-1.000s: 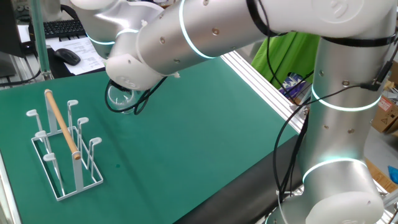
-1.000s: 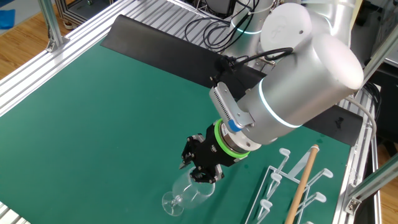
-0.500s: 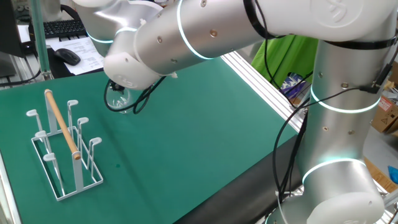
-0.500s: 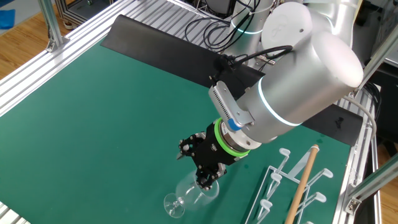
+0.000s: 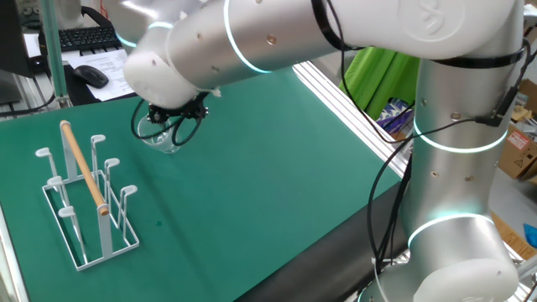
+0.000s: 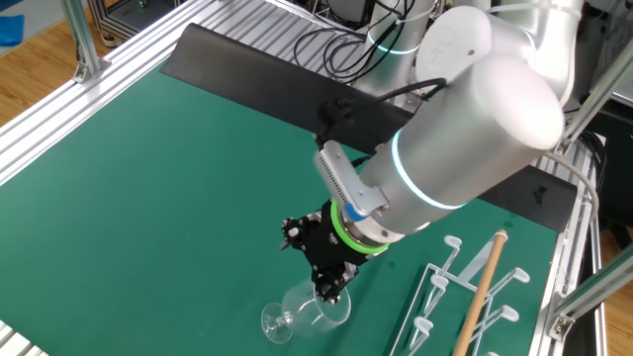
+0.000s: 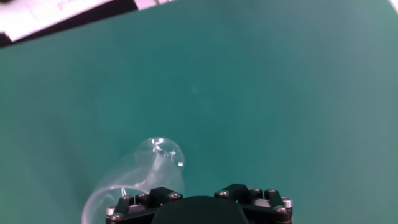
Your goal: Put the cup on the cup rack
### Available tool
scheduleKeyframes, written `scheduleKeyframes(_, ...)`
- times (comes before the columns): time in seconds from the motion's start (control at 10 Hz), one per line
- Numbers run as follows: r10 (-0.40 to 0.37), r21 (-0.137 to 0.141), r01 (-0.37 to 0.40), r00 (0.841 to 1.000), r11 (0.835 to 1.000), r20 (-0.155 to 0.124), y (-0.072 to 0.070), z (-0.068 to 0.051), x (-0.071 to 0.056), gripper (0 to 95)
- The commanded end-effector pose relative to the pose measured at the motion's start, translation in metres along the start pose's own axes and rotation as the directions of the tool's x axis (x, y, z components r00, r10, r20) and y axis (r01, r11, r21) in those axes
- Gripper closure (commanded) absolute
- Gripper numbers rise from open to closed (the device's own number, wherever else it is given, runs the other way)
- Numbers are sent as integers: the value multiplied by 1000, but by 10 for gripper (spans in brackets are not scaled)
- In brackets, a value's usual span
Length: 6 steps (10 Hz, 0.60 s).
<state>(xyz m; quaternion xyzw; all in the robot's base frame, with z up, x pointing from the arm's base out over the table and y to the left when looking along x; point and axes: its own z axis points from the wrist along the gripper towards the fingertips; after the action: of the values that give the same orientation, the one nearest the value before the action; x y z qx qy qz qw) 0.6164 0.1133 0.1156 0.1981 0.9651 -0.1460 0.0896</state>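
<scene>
The cup (image 6: pixel 318 310) is a clear stemmed glass standing upright on the green mat, on its round foot (image 6: pixel 274 323). My gripper (image 6: pixel 311 263) hangs just above the bowl, open, with one black finger (image 6: pixel 332 289) close by the bowl's rim. In one fixed view the cup (image 5: pixel 160 135) shows below the gripper (image 5: pixel 172 117), right of the cup rack (image 5: pixel 84 201). The cup rack (image 6: pixel 475 297) is white wire with a wooden rod on top. The hand view has the cup (image 7: pixel 155 163) at the lower left; my fingers are at the bottom of its frame.
A keyboard (image 5: pixel 82 38), a mouse (image 5: pixel 91 75) and papers lie beyond the mat's far left edge. Aluminium rails (image 6: pixel 59 109) border the mat, and a black strip (image 6: pixel 247 74) runs along its far side. The arm's big body (image 5: pixel 453 168) stands at the right.
The jaws have spread apart from a near-shut grip at the cup's bowl. The hand has shifted slightly and the cup stays standing on the mat.
</scene>
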Motion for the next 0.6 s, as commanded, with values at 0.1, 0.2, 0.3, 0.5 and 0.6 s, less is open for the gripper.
scheduleKeyframes(0.1, -12, 0, 12, 1000, 1000, -9, -3, 1, 7, 380)
scheduleKeyframes(0.2, -12, -5, 12, 1000, 1000, -15, -3, 2, 9, 380)
scheduleKeyframes(0.3, -13, -7, 13, 1000, 1000, -21, -3, 1, 9, 380)
scheduleKeyframes(0.5, 4, -34, -6, 999, 999, -48, -2, -1, 12, 380)
scheduleKeyframes(0.6, 13, -39, -15, 999, 999, -50, -1, -1, 14, 380)
